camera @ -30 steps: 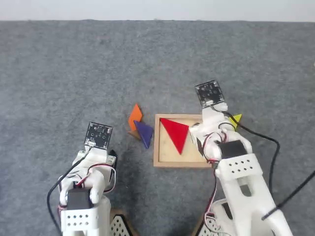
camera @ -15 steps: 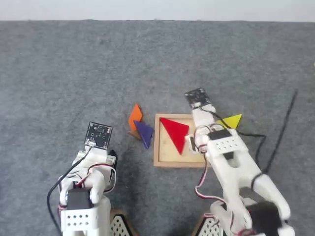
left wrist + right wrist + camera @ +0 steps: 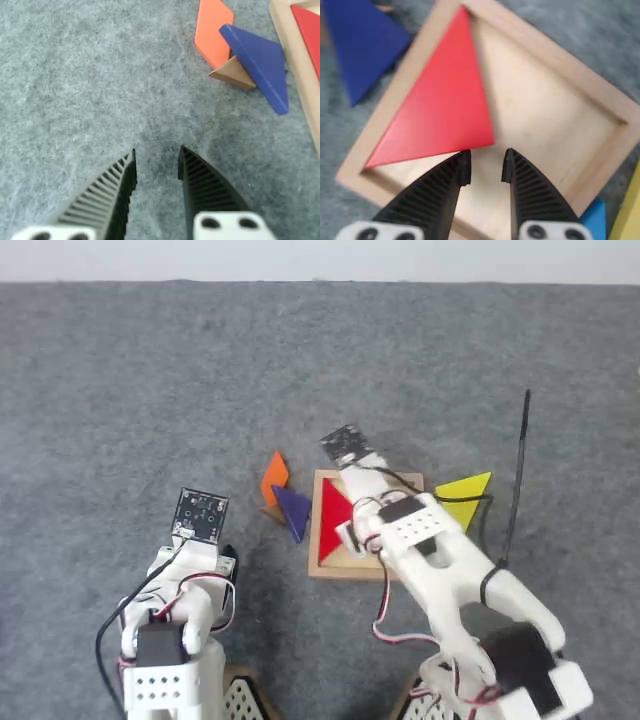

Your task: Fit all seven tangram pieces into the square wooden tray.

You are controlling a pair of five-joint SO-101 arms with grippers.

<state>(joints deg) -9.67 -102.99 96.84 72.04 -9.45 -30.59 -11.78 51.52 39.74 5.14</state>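
Observation:
The square wooden tray (image 3: 318, 565) lies mid-table with a red triangle (image 3: 333, 508) in its left part. My right gripper (image 3: 486, 161) hangs open and empty just above the tray floor (image 3: 540, 120), its tips at an edge of the red triangle (image 3: 442, 115). Left of the tray, an orange parallelogram (image 3: 274, 478), a blue triangle (image 3: 293, 510) and a small brown triangle (image 3: 268, 511) lie bunched together. A yellow triangle (image 3: 465, 495) lies right of the tray. My left gripper (image 3: 156, 152) stands open over bare carpet, short of the orange piece (image 3: 212, 30) and the blue triangle (image 3: 257, 57).
Grey carpet covers the table. A light blue piece (image 3: 592, 215) and the yellow one (image 3: 630, 210) lie just outside the tray's rim. The right arm's body (image 3: 430, 550) and black cable (image 3: 515, 470) cover the tray's right half. The left arm (image 3: 185, 580) sits at the front left.
My right arm has swung left across the tray, from its right side to over the red triangle, uncovering the yellow triangle. The left arm has not moved.

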